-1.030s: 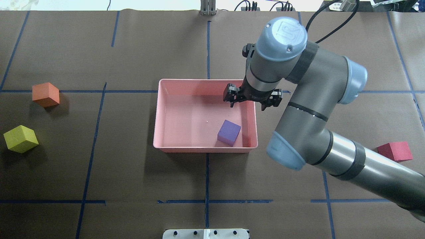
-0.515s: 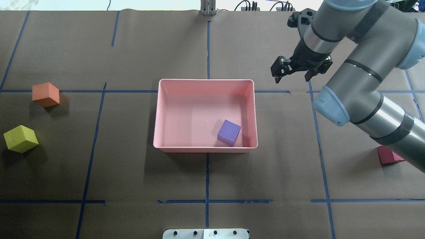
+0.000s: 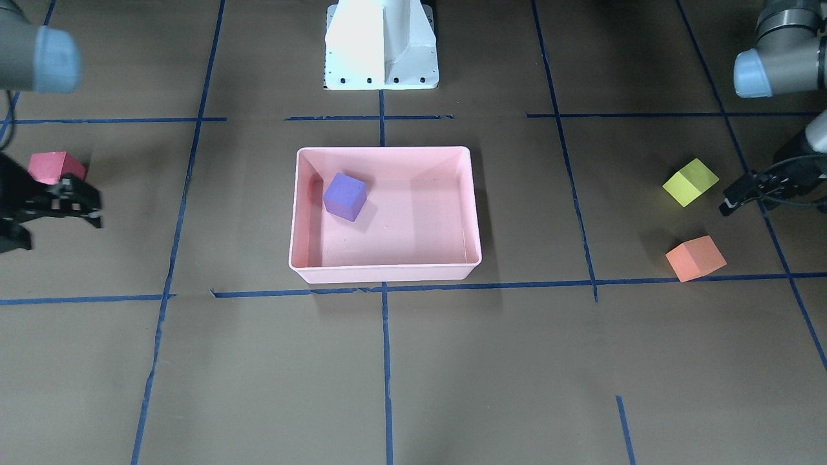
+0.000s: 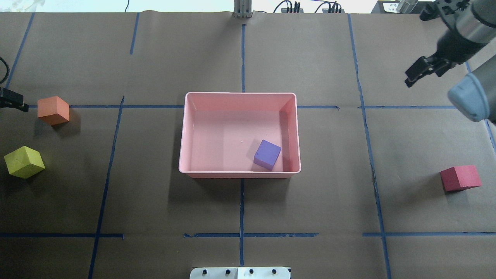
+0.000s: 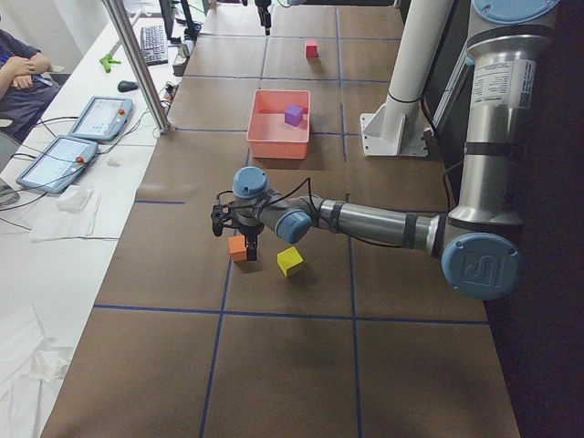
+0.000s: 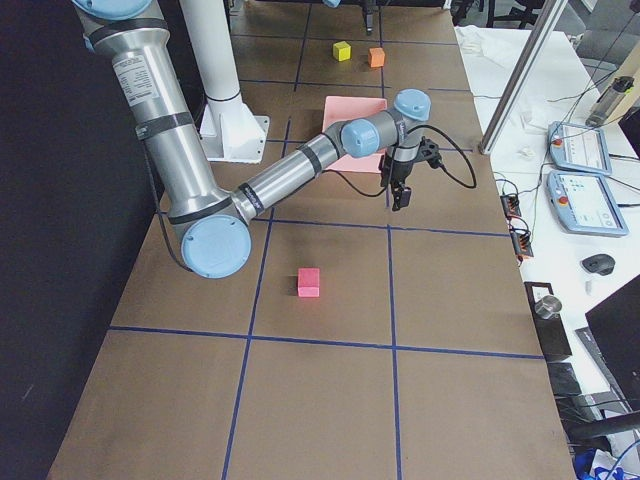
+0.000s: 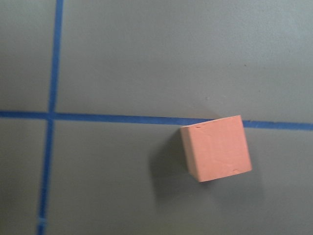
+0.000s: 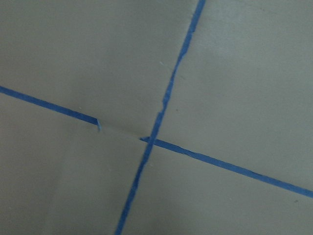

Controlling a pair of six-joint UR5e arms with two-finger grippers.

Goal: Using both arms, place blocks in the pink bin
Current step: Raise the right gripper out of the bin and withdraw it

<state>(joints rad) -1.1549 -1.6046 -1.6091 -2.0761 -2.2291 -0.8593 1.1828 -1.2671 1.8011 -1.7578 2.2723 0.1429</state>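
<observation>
The pink bin (image 4: 240, 93) stands mid-table and also shows in the front view (image 3: 384, 150). The purple block (image 4: 267, 154) lies inside it near its right wall. The orange block (image 4: 53, 110) and the yellow-green block (image 4: 24, 162) sit at the far left. The red block (image 4: 460, 178) sits at the far right. My left gripper (image 4: 11, 101) hangs open at the left edge, just beside the orange block, which shows under it in the left wrist view (image 7: 216, 148). My right gripper (image 4: 424, 72) is open and empty, high over the far right, well beyond the red block.
The white base pedestal (image 3: 381, 45) stands at the robot's side of the table. Blue tape lines (image 4: 241, 209) cross the brown cover. A metal pole (image 5: 137, 64) and a desk with tablets (image 5: 96, 119) stand along the far side.
My right arm has swung from over the bin's far right corner away to the far right. My left gripper has come into view beside the orange block. No block has moved.
</observation>
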